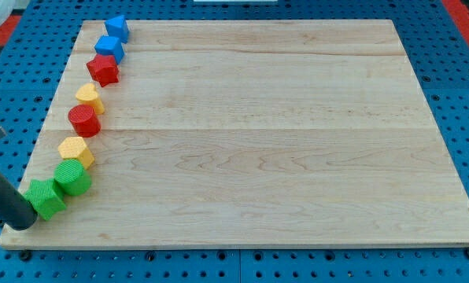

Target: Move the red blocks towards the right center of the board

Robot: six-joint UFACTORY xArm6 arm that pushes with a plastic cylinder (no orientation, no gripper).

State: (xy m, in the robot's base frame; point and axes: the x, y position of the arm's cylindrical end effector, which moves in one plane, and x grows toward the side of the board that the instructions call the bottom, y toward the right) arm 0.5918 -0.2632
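Two red blocks lie in a column along the board's left edge: a red star (104,70) near the top and a red cylinder (84,120) halfway down. My tip (22,223) is at the bottom left corner of the board, touching or just left of the green star (45,197). The rod runs up and off the view's left edge. The tip is far below both red blocks.
The same column holds, from the top, a blue block (117,27), a blue cube (108,49), a yellow block (90,97), a yellow hexagonal block (75,150) and a green cylinder (72,177). The wooden board (282,141) lies on a blue pegboard.
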